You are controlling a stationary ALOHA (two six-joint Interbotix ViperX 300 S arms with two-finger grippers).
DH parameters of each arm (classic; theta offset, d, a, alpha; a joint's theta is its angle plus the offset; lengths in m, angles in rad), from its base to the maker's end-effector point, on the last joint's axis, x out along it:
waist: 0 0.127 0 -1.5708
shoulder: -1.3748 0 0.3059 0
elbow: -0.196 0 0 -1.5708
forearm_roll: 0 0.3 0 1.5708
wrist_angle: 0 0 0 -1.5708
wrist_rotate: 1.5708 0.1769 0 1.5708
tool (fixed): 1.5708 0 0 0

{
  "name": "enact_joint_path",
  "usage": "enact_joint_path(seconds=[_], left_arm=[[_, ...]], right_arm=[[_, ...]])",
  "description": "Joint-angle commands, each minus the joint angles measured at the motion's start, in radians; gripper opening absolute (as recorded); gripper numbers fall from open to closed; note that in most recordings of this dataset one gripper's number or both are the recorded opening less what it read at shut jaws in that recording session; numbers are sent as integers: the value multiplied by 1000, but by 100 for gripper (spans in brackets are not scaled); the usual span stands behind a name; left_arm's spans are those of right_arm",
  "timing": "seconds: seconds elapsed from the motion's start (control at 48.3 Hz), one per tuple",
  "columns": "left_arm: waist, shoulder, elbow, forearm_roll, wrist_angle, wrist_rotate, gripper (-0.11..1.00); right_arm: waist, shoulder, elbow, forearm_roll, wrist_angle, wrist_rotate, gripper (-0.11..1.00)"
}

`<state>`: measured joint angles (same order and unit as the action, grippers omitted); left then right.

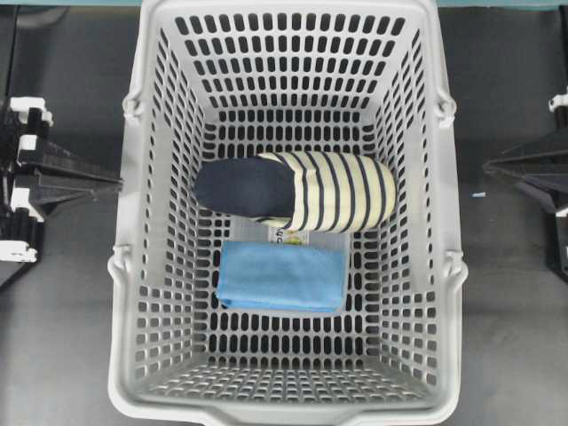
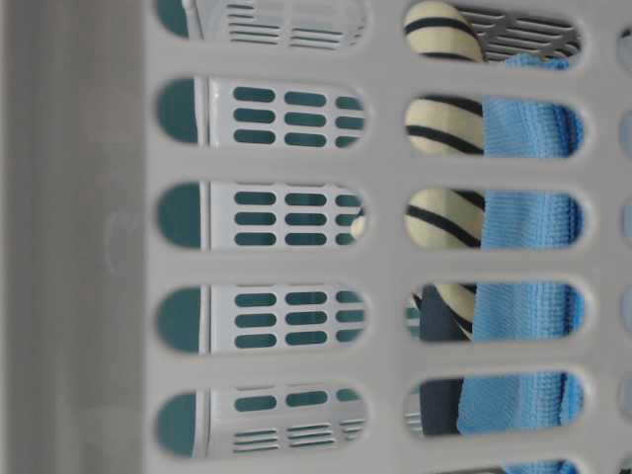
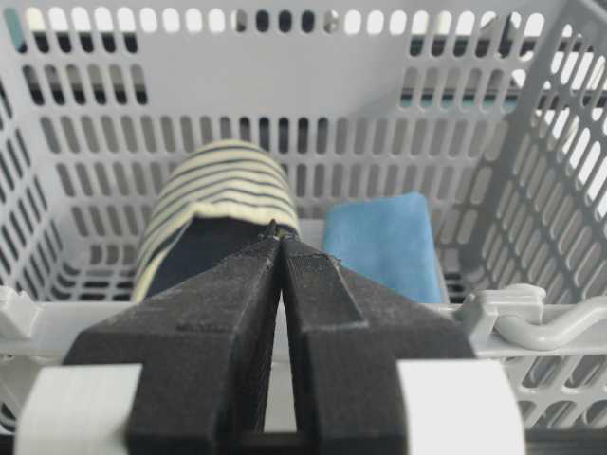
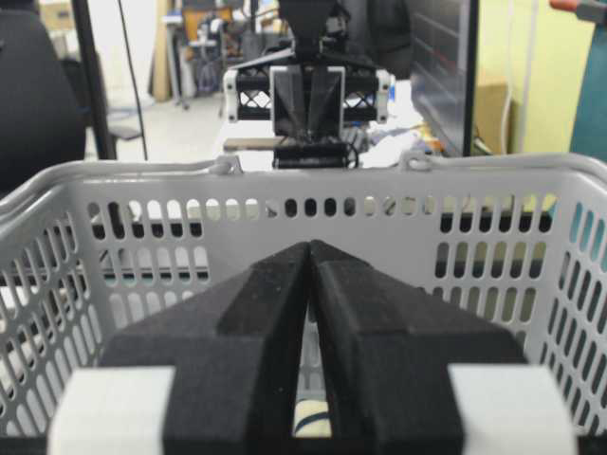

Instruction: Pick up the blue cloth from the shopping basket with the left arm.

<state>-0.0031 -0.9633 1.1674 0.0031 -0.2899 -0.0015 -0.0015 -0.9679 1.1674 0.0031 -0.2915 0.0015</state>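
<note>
Dark table (image 1: 53, 355) carries shopping basket (image 1: 133, 266) | blue cloth (image 1: 282, 277) on basket floor, lower centre, beside striped slipper (image 1: 297, 191) | left gripper (image 3: 283, 248) clenched, empty, outside rim | right gripper (image 4: 310, 254) clenched | I judge nothing done yet: reach, grasp, lift remain.

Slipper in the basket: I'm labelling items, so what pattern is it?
Navy and cream stripes, with a plain navy end; the slipper shows best in the overhead view.

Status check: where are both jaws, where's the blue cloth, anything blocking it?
Left gripper and right gripper shut, empty, outside shopping basket. Blue cloth flat on basket floor, untouched. Striped slipper right beside it, clear packet partly underneath.
</note>
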Motion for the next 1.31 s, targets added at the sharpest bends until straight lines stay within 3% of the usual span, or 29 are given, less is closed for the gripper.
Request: enact_joint_path(seconds=[0.0, 0.186, 0.518, 0.601, 0.767, 0.829, 0.87, 0.974, 1.057, 1.285], left_arm=[[-17, 5, -64, 41, 25, -12, 6], [-40, 52, -186, 41, 156, -14, 0], [-67, 252, -494, 43, 561, -6, 0], [-67, 307, -554, 41, 624, -9, 0], [-66, 422, -658, 41, 699, -11, 0], [-66, 465, -690, 43, 724, -8, 0], [-66, 488, -707, 41, 742, -9, 0], [-67, 549, -762, 41, 798, -14, 2], [-69, 611, -821, 41, 876, -21, 15], [-95, 772, -985, 41, 1034, -66, 81]], right_arm=[[6, 8, -17, 5, -6, 9, 1], [5, 5, -38, 12, 48, 23, 0], [2, 6, -75, 12, 127, 54, 2], [-2, 5, -86, 11, 126, 61, 15], [-8, 5, -89, 14, 107, 95, 65], [-8, 5, -89, 14, 94, 101, 78], [-8, 6, -89, 14, 89, 101, 82], [-8, 5, -89, 14, 86, 104, 78], [-8, 3, -89, 14, 87, 104, 78], [-8, 2, -89, 14, 86, 103, 78]])
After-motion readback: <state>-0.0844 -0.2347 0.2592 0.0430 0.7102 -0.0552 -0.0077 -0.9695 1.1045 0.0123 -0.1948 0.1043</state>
